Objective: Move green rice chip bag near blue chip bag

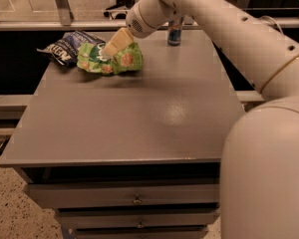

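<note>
Green bag (120, 62) under claw (107, 52), beside blue bag (64, 47)

Table (139, 113): I see a gray one with a flat, smooth top.
Drawers (124, 195): under the top, stacked, each with a small knob in front.
Can (175, 33): blue, standing up at the table's back edge.
Floor (20, 203): speckled, down on my left.
Gripper (108, 50): low over the table's back left part.

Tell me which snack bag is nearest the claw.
The green rice chip bag: light green, right at the claw. The blue chip bag, dark navy, lies beside it, farther from the claw.
</note>
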You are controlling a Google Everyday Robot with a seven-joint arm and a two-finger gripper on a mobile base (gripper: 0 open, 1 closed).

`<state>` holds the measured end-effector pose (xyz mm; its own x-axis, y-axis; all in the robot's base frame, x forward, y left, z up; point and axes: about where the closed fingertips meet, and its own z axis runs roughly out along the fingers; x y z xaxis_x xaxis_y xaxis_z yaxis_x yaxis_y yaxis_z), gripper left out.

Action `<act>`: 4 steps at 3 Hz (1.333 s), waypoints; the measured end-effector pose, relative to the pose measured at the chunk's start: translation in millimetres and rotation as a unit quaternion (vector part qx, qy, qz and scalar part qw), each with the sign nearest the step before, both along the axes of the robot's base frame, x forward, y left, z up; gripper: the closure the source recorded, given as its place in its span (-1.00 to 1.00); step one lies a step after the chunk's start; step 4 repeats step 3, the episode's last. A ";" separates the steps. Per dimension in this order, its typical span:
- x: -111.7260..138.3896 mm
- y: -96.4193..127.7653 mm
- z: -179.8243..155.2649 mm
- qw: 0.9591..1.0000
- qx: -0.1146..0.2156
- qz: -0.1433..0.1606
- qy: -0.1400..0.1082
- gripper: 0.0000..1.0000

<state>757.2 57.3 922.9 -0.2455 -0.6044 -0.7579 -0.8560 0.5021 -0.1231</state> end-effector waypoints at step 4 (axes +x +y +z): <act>-69.5 -102.0 39.3 0.999 0.004 -0.029 -0.045 -1.00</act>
